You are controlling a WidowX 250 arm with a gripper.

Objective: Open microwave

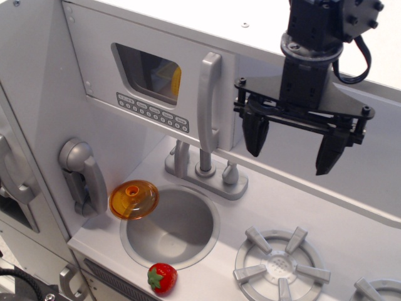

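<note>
One black gripper hangs from the upper right, pointing down, its two fingers spread wide with nothing between them. It hovers just right of the microwave, which sits at upper left with its door shut flat and its tall silver handle near the left finger. Below, the grey counter holds a round sink, a faucet, an orange lid at the sink's rim, a strawberry and a burner. On the left wall hangs a silver toy phone.
</note>
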